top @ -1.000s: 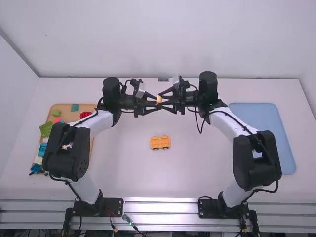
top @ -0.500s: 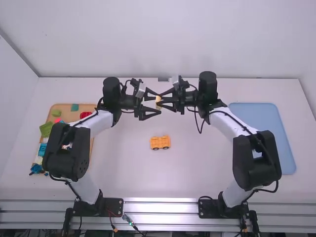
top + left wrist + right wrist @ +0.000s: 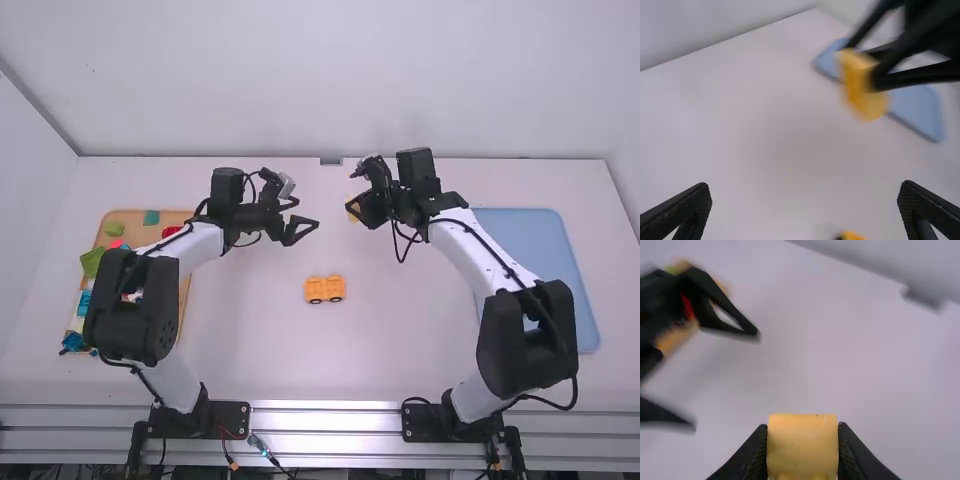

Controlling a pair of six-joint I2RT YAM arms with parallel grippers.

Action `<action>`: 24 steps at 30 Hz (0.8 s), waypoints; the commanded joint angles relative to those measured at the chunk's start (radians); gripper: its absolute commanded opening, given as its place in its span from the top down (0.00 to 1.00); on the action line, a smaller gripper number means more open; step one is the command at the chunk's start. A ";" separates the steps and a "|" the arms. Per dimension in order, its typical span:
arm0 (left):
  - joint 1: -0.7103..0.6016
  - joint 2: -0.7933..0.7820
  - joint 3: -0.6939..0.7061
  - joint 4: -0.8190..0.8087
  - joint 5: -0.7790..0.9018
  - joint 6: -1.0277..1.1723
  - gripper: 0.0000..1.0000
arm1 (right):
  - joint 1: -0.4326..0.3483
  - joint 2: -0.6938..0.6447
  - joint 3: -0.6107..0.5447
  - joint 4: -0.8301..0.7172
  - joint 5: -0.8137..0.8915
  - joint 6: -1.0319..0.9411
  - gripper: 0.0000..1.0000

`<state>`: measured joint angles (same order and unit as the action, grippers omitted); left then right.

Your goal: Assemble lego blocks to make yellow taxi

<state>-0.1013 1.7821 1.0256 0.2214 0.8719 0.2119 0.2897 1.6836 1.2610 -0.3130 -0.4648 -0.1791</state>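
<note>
- Between the fingers of the right gripper [image 3: 355, 207], clamped from both sides: yellow block [image 3: 802, 445].
- Apart from that block, with fingers spread wide: left gripper [image 3: 308, 213].
- On the worktop [image 3: 400, 330], nearer the arm bases: yellow car [image 3: 324, 289] with black wheels.
- In the tan tray [image 3: 133, 232]: green block [image 3: 115, 229], teal block [image 3: 151, 217], red block [image 3: 172, 231].
- Beside the right arm: blue tray [image 3: 535, 240].
- On the yellow block: flat face, rounded studs.
</note>
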 commanded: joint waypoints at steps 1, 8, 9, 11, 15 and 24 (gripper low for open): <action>0.025 0.002 -0.003 -0.008 -0.263 0.030 0.01 | 0.025 -0.049 0.083 -0.106 0.297 0.005 0.91; 0.071 0.000 -0.003 0.083 -0.338 -0.072 0.01 | 0.095 -0.003 0.064 -0.358 0.371 0.250 0.89; 0.079 0.000 -0.003 0.109 -0.338 -0.098 0.01 | 0.109 0.021 0.053 -0.389 0.381 0.322 0.89; 0.087 0.000 -0.003 0.135 -0.338 -0.127 0.01 | 0.124 0.049 0.039 -0.413 0.393 0.391 0.89; 0.096 0.000 -0.003 0.166 -0.338 -0.164 0.01 | 0.129 0.106 -0.007 -0.411 0.391 0.546 0.89; 0.094 0.000 -0.003 0.146 -0.338 -0.164 0.01 | 0.080 0.181 -0.119 -0.306 0.399 1.027 1.00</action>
<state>-0.0101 1.7821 1.0256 0.3676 0.5369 0.0559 0.3866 1.8545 1.1633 -0.6308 -0.0719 0.5850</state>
